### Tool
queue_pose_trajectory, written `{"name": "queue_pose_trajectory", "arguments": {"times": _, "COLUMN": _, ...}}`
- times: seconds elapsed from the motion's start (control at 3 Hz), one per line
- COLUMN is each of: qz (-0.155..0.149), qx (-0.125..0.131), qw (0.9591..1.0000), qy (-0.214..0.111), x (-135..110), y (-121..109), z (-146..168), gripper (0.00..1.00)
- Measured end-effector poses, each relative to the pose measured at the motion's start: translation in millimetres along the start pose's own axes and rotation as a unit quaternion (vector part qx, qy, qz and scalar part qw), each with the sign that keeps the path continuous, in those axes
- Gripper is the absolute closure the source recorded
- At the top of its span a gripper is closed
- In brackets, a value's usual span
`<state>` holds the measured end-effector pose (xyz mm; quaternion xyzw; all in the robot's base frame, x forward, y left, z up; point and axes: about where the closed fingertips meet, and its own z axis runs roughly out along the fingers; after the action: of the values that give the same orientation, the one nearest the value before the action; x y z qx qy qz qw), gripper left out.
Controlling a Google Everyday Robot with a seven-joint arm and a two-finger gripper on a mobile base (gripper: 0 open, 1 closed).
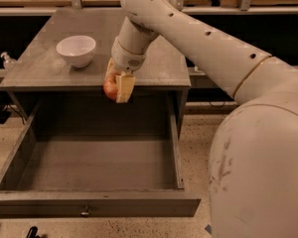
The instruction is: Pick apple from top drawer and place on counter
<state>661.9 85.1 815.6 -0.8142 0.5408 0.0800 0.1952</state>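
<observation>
Red-orange round apple is pinched between the jaws of the pale gripper, level with the front edge of the dull grey surface and above the open dark grey drawer.

I see grey counter, top scuffed with pale patches. White bowl stands upright on left part. Gripper hangs at counter front edge, apple clamped between fingers, not resting on top.

One apple (in the one hand, over the one drawer); one bowl; one counter.
</observation>
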Motion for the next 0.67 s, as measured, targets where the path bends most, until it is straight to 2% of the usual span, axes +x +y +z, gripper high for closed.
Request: {"name": "queue_pose_trajectory", "arguments": {"times": 0.67, "qz": 0.000, "qx": 0.000, "qw": 1.0000, "qy": 0.000, "x": -0.1, "y": 0.0, "z": -0.1, "gripper": 1.00}}
